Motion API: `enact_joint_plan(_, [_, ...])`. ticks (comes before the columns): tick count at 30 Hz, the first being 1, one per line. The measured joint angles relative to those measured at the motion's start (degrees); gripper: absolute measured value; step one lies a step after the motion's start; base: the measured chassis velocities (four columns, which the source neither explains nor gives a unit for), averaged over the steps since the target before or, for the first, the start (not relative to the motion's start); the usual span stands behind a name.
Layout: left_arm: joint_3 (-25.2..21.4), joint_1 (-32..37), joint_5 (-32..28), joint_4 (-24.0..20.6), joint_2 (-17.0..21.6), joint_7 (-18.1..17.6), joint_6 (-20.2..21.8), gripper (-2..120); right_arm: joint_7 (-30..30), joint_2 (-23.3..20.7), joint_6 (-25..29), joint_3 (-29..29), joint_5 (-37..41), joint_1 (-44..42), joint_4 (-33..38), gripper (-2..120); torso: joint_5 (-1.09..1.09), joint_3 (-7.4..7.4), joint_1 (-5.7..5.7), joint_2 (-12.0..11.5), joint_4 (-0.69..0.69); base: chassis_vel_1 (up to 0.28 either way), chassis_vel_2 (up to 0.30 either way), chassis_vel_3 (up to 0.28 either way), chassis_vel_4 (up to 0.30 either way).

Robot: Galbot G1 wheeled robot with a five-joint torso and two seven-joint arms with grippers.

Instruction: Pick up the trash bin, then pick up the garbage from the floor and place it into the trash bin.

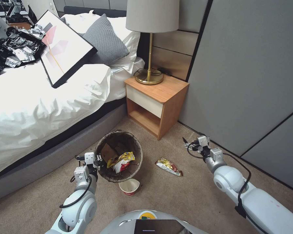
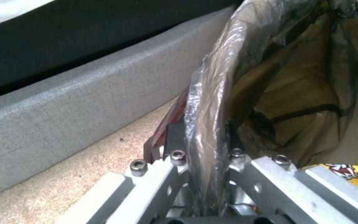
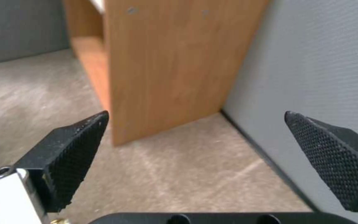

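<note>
The trash bin (image 1: 140,152), round with a dark liner over its rim, is beside the bed base. My left gripper (image 1: 99,161) is shut on its near-left rim; the left wrist view shows the gripper (image 2: 202,137) clamping the rim and crinkled liner (image 2: 216,87). Inside the bin lie a yellow snack wrapper (image 1: 122,161) and a tan paper piece (image 1: 108,152). On the carpet are two pieces of garbage: a red-and-white noodle cup (image 1: 129,187) just in front of the bin and a yellow-red wrapper (image 1: 168,166) to its right. My right gripper (image 1: 188,143) (image 3: 195,124) hovers open and holds nothing, right of that wrapper.
A wooden nightstand (image 1: 156,100) (image 3: 166,62) with a brass lamp (image 1: 149,45) stands behind the bin. The bed (image 1: 39,104) with its grey base (image 2: 63,118) runs along the left. A grey panel wall (image 1: 250,81) closes the right side. Open carpet lies between my arms.
</note>
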Motion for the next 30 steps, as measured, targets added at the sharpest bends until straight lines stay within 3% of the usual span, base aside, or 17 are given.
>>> enact_joint_plan(13, [-0.2,0.2,-0.2,0.0,0.7,0.0,0.0,0,-10.4,-2.9,3.0,-10.0,3.1,10.5,-9.2,100,-0.02,0.0,0.0,0.0,0.0,0.0,0.0,0.0,0.0])
enact_joint_plan(30, [-0.2,0.1,-0.2,0.1,0.7,0.0,-0.1,0,-14.9,-2.2,5.0,-14.1,4.1,13.8,-13.7,100,-0.02,0.0,0.0,0.0,0.0,0.0,0.0,0.0,0.0])
